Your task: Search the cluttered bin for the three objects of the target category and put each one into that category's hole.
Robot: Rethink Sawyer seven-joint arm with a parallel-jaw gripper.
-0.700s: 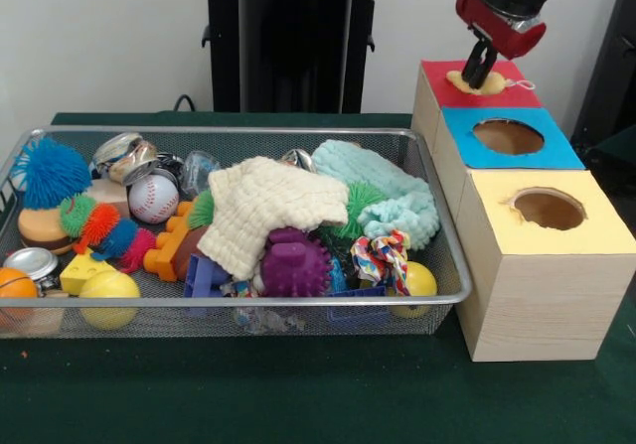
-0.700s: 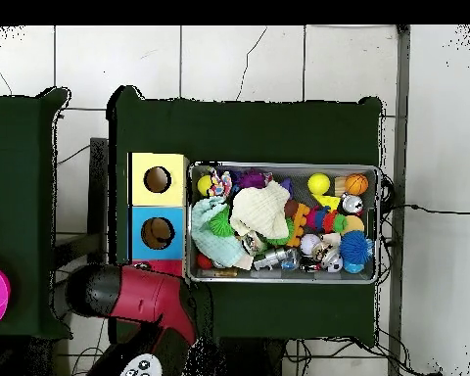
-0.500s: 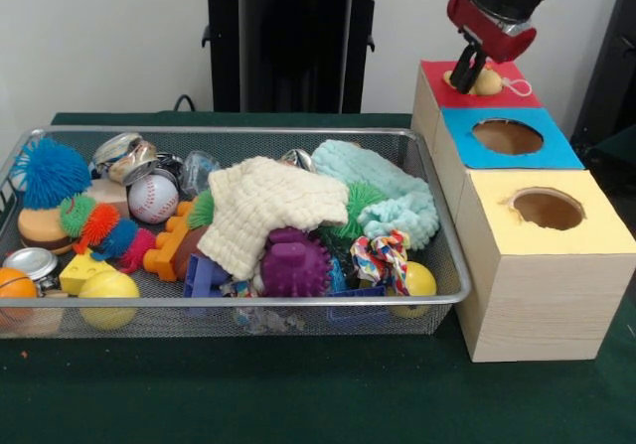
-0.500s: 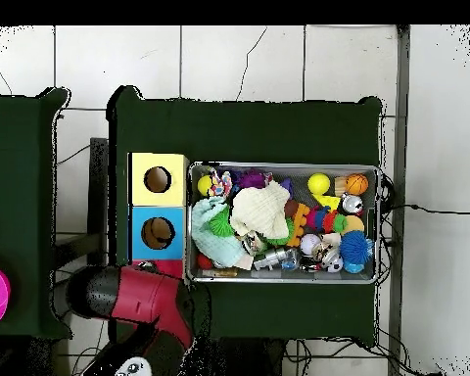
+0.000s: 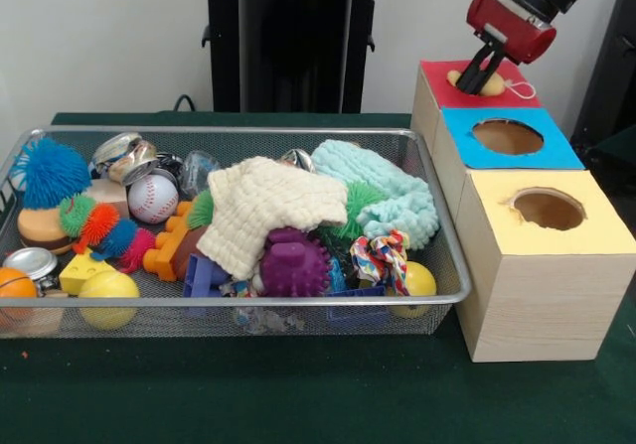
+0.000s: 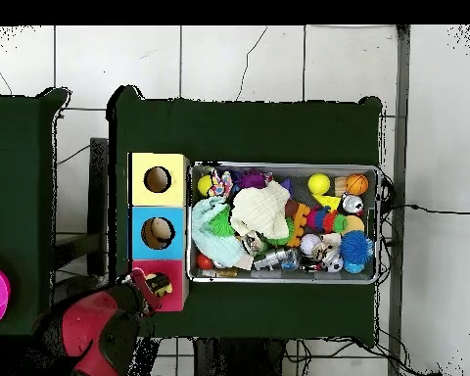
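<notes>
Yellow toy (image 5: 485, 83) flat on red box (image 5: 522, 95)

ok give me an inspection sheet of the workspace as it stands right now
surface: dark green cloth-covered table, bare in front of the bin.
job's things: wire mesh bin; wooden box with red-topped section, blue-topped hole and yellow-topped hole; small tan object with a string resting on the red top.
clutter: cream knitted cloth, mint knitted cloth, purple spiky ball, white baseball, blue fuzzy ball, yellow ball.
grippers: red and black tool low over the tan object; closed.
cables: black cable behind the bin.
surroundings: black pedestal, white wall.
</notes>
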